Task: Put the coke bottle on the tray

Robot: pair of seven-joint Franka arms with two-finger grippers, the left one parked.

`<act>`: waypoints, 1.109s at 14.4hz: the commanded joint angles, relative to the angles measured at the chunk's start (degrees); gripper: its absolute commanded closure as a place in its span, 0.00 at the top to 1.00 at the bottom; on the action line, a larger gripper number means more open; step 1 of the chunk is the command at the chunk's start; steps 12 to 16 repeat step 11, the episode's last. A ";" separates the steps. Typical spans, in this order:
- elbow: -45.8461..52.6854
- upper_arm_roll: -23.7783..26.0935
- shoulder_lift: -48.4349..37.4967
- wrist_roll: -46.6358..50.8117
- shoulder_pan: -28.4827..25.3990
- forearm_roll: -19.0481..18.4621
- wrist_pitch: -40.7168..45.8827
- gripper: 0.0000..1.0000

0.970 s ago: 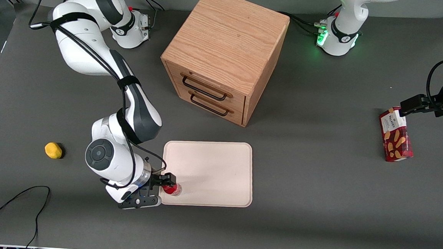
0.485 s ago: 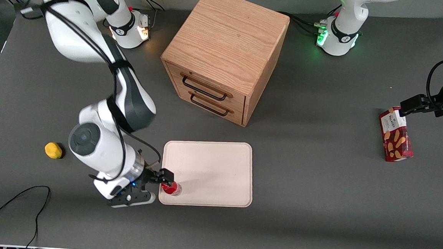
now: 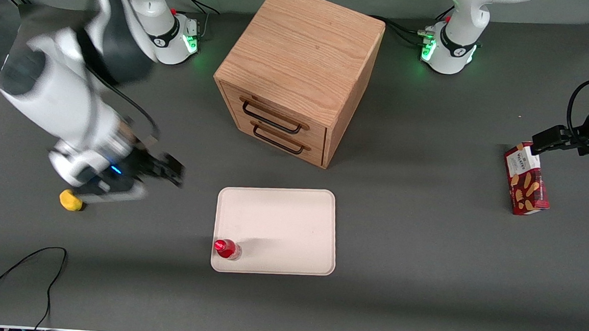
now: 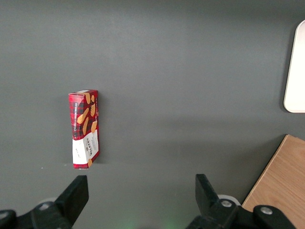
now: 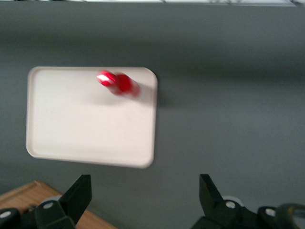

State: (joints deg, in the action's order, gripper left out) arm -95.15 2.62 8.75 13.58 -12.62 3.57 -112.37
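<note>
Pincer blurred in front view, raised over table near yellow object, well apart from tray; right wrist view shows fingers spread wide, holding nothing. One coke bottle upright on tray, in corner nearest front camera toward working arm's end. One biscuit box, one two-drawer cabinet.

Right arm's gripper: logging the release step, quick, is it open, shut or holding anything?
Gripper: open, holding nothing, up above the table near the lemon; the coke bottle stands free on the tray.
</note>
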 commanded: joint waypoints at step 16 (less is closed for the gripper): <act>-12.69 -9.21 -23.43 -3.65 0.23 -5.50 21.14 1.00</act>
